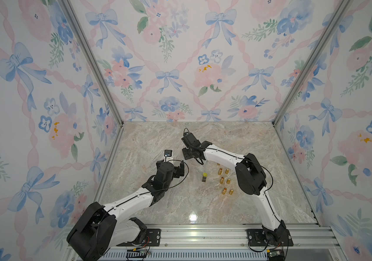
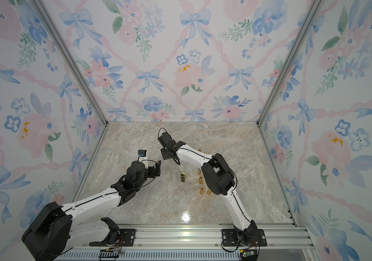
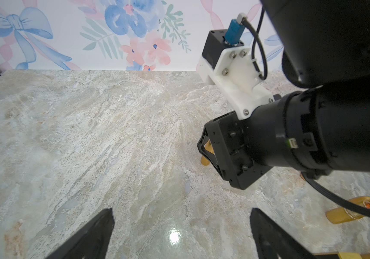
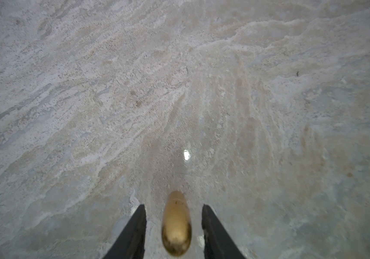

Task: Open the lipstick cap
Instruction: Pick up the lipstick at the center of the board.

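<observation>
Running along the near edge, a ribbed aluminium rail (image 1: 203, 235) borders the glossy, veined marble tabletop (image 1: 158, 203). The left gripper (image 3: 181, 212) hangs above it with jaws spread wide. Farther on, the right gripper (image 4: 174, 205) straddles a smooth, bullet-shaped gold lipstick (image 4: 176, 224) standing on the marble, with a gap on each side. Floral wallpaper (image 1: 180, 67) covers the walls behind.

- Left arm (image 1: 126, 202) stretches from its base toward the middle, with its elbow high.
- Left end effector (image 3: 181, 212) has its jaws spread wide.
- Right arm (image 1: 222, 154) arches high, with its wrist bent downward.
- Right end effector (image 4: 174, 205) has its jaws partly apart.
</observation>
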